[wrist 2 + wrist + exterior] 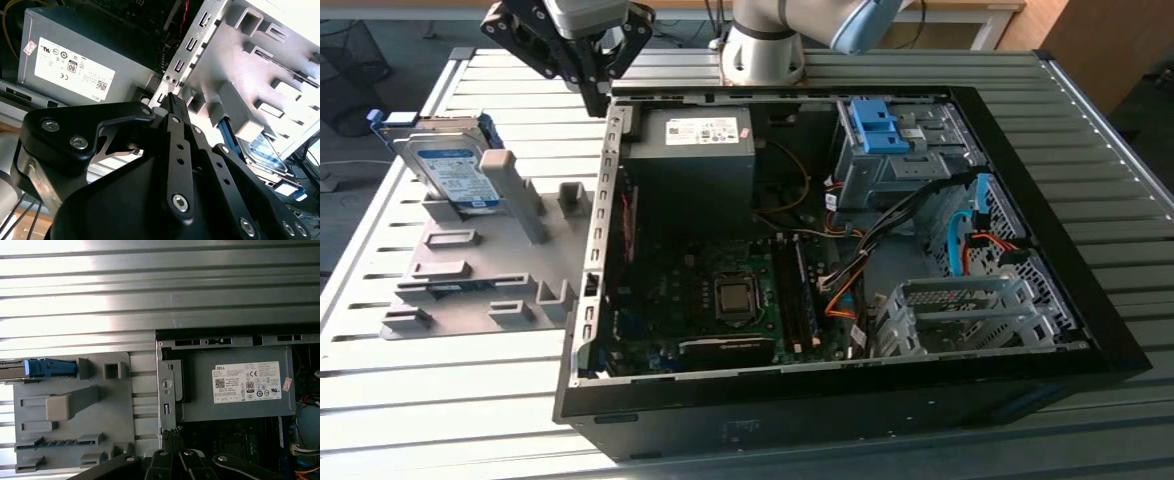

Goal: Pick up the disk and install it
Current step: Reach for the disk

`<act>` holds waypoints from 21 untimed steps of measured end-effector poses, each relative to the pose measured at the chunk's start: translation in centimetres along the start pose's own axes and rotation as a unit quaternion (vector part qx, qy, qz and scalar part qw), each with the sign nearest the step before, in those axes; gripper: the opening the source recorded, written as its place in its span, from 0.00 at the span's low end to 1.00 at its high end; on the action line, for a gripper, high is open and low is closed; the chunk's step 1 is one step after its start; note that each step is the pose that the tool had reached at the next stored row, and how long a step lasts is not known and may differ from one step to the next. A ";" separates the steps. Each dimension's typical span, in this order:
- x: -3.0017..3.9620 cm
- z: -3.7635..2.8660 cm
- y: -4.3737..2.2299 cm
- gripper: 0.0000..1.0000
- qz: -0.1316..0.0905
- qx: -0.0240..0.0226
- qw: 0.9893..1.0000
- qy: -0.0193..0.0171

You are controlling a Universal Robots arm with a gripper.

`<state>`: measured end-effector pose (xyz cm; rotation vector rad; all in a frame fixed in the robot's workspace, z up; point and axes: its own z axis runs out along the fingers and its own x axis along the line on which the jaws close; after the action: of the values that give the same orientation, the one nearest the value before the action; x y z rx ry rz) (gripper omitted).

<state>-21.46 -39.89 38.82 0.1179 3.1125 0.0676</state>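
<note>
The disk point(447, 168), silver-grey with a white-and-blue label and blue side rails, stands on edge in a grey holder point(467, 275) on the exterior view's left. My gripper point(596, 98) hangs above the back left corner of the open computer case point(854, 400), right of the disk and apart from it. Its black fingers are shut together with nothing between them. In the first wrist view the disk point(47, 368) is seen edge-on, far from the fingertips point(172, 431). The second wrist view has the shut gripper point(170, 98) over the case wall, the disk point(267, 156) beyond.
Inside the case, a dark-grey box with a white sticker point(700, 130) sits at the back left, just beside the gripper. A blue latch on a grey metal cage point(881, 130) is at the back right. Cables and an empty drive cage point(961, 315) fill the right side. All rests on a slatted metal table point(454, 400).
</note>
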 end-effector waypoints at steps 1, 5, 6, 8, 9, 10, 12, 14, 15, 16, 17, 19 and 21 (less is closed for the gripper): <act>0.08 0.00 -0.01 0.11 0.000 0.000 1.000 0.000; 0.32 0.02 -0.02 0.11 0.000 0.000 1.000 0.000; 0.34 0.02 -0.02 0.11 0.000 0.000 1.000 0.000; 0.45 0.03 -0.04 0.11 0.000 0.000 1.000 0.000; 0.47 0.04 -0.04 0.11 0.000 0.000 1.000 0.000; 0.48 0.04 -0.04 0.11 0.000 0.000 1.000 0.000; 0.52 0.04 -0.04 0.11 0.000 0.000 1.000 0.000; 0.56 0.05 -0.04 0.11 0.000 0.000 1.000 0.000; 0.58 0.05 -0.05 0.11 0.000 0.000 1.000 0.000; 0.60 0.06 -0.05 0.11 0.000 0.000 1.000 0.000; 0.62 0.06 -0.05 0.11 0.000 0.000 1.000 0.000; 0.67 0.07 -0.05 0.11 0.000 0.000 1.000 0.000; 0.71 0.07 -0.06 0.11 0.000 0.000 1.000 0.000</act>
<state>-22.17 -39.89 38.73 0.1180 3.1126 0.0677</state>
